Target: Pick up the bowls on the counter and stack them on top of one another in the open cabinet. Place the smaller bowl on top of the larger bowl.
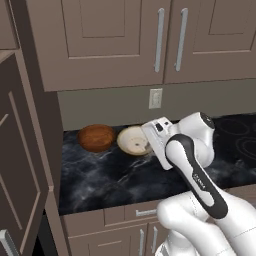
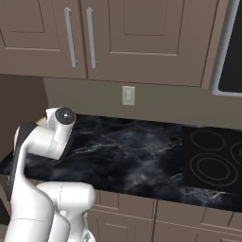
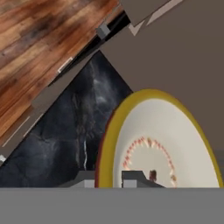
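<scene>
Gripper (image 3: 109, 178) at bottom centre, fingers pinched on the cream-white, brown-rimmed smaller bowl's (image 3: 162, 144) near rim, lower right.

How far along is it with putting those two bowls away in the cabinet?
Nothing is stored yet. The brown wooden bowl sits untouched on the black counter. In hand: the gripper has its jaws closed on the rim of the white bowl, one fingertip on each side of the rim. Left: move both into the cabinet, the white one on top.

Glossy wood-grain larger bowl (image 1: 96, 137); smooth cream smaller bowl (image 1: 134, 141) at its three o'clock, both on polished black-marble counter (image 1: 115, 177).
</scene>
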Robot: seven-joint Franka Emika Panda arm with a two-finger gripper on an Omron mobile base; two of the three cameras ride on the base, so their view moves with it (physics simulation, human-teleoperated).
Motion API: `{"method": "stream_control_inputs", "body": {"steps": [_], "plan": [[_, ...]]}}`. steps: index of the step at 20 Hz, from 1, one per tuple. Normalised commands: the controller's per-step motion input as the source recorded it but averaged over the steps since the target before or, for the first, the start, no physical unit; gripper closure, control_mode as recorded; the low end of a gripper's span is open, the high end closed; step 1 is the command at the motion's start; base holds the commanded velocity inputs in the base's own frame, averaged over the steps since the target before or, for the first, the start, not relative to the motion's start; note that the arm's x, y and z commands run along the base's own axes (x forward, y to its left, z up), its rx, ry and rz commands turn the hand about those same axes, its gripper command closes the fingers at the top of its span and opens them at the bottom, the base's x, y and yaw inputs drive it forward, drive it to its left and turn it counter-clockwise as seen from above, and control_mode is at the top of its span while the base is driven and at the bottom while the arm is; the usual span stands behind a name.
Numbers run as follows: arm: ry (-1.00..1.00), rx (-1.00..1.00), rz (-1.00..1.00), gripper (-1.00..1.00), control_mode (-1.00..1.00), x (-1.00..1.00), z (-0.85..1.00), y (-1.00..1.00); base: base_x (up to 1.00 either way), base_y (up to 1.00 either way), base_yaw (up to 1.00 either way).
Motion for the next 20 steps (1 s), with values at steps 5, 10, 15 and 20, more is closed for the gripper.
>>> {"method": "stream_control_inputs", "body": {"steps": [5, 10, 15, 20], "plan": [[0.0, 0.01, 0.0, 1.0, -1.0, 0.47, 0.15, 0.0, 0.0, 0.0, 0.0], [0.0, 0.02, 0.0, 1.0, -1.0, 0.58, 0.15, 0.1, 0.0, 0.0, 0.0], [-0.02, 0.0, 0.02, 1.0, -1.0, 0.32, 0.05, 0.26, 0.0, 0.0, 0.0], [-0.05, 0.0, 0.03, 1.0, -1.0, 0.19, 0.0, 0.32, 0.0, 0.0, 0.0]]}}
